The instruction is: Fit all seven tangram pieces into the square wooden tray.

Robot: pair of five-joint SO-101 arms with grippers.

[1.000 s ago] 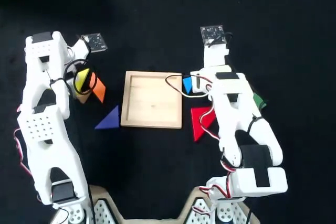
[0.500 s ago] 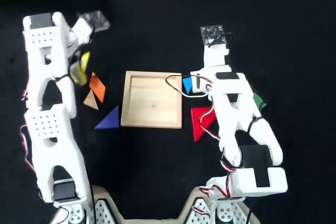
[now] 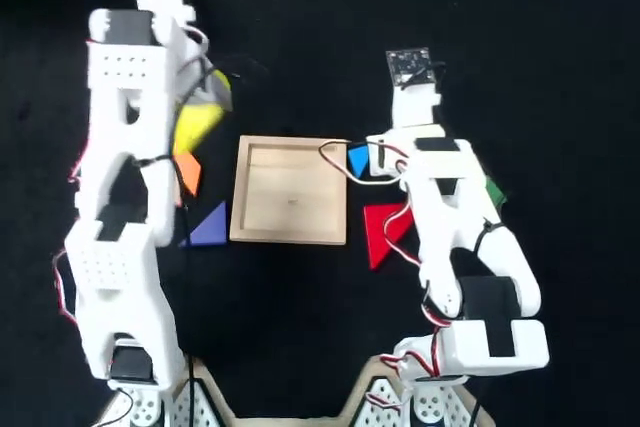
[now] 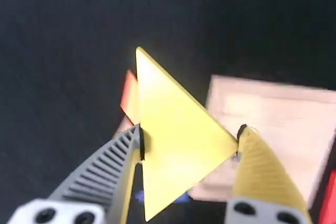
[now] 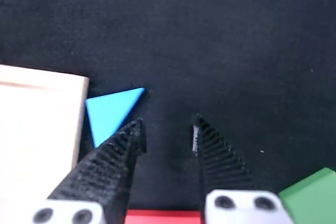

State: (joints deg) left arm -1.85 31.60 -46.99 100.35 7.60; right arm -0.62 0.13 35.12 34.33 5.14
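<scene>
- High view: the left arm [image 3: 125, 77] stretched over the far-left part of the black table [image 3: 300, 47]. It held the yellow triangle [image 3: 195, 125] near the tray's far-left corner. The piece appeared to be raised off the table, as a carry over the rim would require.
- The tray [image 3: 290, 197] sat between the two arms, probably so that either could reach it. No piece lay in it yet, so the task looked barely begun.
- The orange piece [image 3: 187, 172] and the dark blue triangle [image 3: 207, 228] lay just beside the tray's left edge.
- The light blue triangle [image 3: 356, 160] lay by the tray's far-right corner, and the red triangle [image 3: 383, 227] lay near its right edge, partly under the right arm [image 3: 440, 197]. The green piece [image 3: 492, 189] showed just past that arm.
- Loose pieces lay on both sides of the tray, so each arm likely had its own share to feed in.
- Left wrist view: the left gripper [image 4: 189, 135] was clamped on the yellow triangle [image 4: 173, 140], with one finger against its long edge and the other at the opposite corner.
- The triangle's broad face was turned to the camera. That edge grip left the underside free, which should let the piece go down flat.
- The tray [image 4: 273, 124] lay beyond the triangle, and the orange piece [image 4: 127, 95] peeked out behind it.
- Right wrist view: the right gripper [image 5: 167, 124] hung with its fingers parted and nothing between them, low over the table.
- The light blue triangle [image 5: 110, 111] lay just beside one of its fingers, between the gripper and the tray [image 5: 37, 119].
- The red triangle [image 5: 163, 216] and the green piece [image 5: 310, 192] sat close to the gripper's base.
- This pose looked like waiting readiness, with the light blue triangle as the likeliest next pick.
</scene>
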